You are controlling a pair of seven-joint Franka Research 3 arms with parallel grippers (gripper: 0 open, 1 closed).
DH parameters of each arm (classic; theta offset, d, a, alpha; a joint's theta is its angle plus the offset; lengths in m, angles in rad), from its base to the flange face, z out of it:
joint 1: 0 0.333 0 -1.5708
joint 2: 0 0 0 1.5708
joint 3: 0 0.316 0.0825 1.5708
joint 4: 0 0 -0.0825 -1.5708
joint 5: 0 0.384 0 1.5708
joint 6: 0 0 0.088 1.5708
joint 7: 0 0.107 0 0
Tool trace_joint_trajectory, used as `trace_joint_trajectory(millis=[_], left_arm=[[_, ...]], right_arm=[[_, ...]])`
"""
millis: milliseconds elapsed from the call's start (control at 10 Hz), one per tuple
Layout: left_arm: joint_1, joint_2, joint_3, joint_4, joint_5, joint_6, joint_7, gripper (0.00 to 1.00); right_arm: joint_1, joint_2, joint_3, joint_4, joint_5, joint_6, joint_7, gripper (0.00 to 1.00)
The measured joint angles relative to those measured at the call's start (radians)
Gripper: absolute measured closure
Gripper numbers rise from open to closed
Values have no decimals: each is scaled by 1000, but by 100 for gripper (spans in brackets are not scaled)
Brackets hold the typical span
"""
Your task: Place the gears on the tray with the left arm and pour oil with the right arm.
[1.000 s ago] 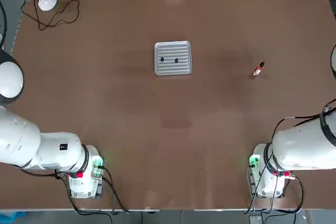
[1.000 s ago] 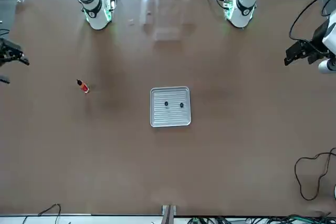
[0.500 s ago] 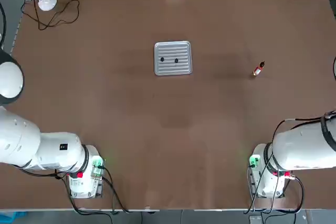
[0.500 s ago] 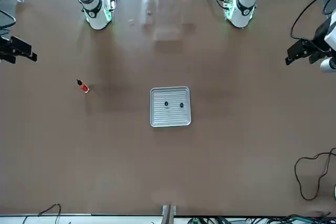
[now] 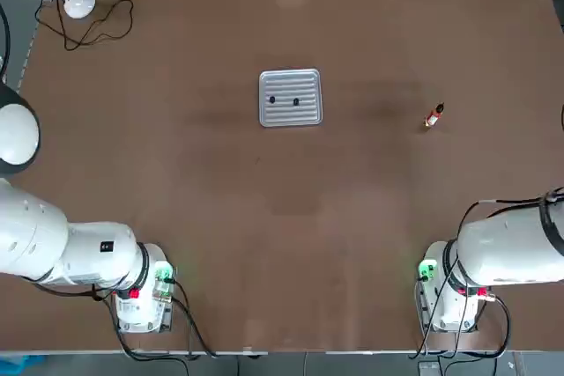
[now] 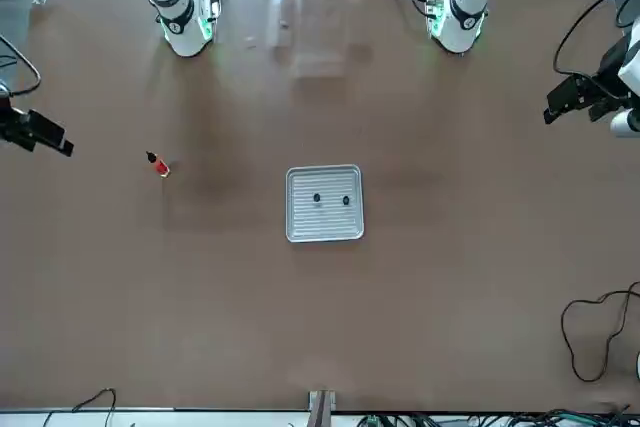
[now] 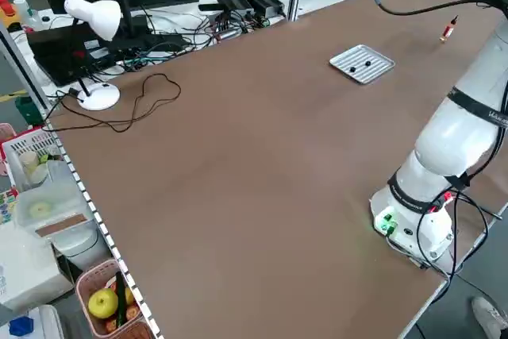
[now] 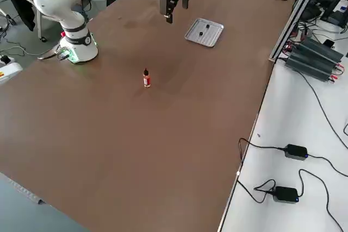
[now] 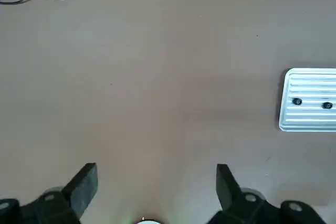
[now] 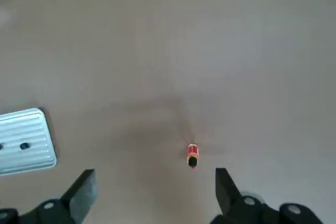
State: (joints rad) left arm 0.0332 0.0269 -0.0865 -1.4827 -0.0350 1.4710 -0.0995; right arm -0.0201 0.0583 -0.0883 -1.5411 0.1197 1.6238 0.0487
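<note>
The ribbed silver tray (image 5: 304, 85) lies mid-table toward the far side, and both small dark gears (image 5: 272, 100) (image 5: 295, 101) rest on it side by side. To the tray's right stands the oil (image 5: 433, 116), a slim red bottle with a dark cap, alone and upright. My left gripper (image 9: 155, 182) hovers high near the table's left side, open and empty, with the tray (image 9: 310, 85) off to one side of it. High over the right edge, my right gripper (image 10: 153, 184) is open and empty, and the oil (image 10: 192, 156) sits just beyond its fingertips.
A white desk lamp (image 5: 78, 4) and its looping black cable (image 5: 97, 28) sit at the far left corner. Cables and power supplies (image 8: 312, 58) line the bench past the far edge. The arm bases (image 5: 141, 292) (image 5: 449, 292) stand at the near edge.
In the front view my right gripper has shifted along the table's right edge, away from its base. The left gripper, tray, gears and bottle have stayed put.
</note>
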Motion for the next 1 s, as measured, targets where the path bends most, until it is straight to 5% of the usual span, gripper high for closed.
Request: trace_joint_trajectory(millis=[1000], left_arm=[[0, 0, 0, 0, 0, 0, -1, 0]], right_arm=[[0, -9, 1, 1, -85, -54, 2, 0]])
